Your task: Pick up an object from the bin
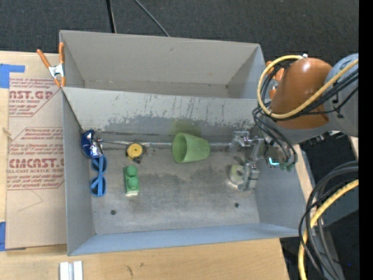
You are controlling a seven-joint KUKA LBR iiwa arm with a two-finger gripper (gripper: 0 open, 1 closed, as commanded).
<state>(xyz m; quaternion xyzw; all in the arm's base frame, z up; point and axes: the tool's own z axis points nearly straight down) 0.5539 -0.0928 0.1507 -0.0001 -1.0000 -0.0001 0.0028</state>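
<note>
Camera view | claw (249, 171): grip cannot tell | 1 pale lump (236, 174) beside | 1 green cup (190, 147) | 1 yellow disc (134, 151)

A green cup (190, 147) lies on its side. Left of it are a yellow disc (134, 151), a green block (132, 180) and blue toy glasses (98, 174).

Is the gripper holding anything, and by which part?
Cannot tell: a small pale thing lies right by the gripper, but no clear hold shows.
</note>
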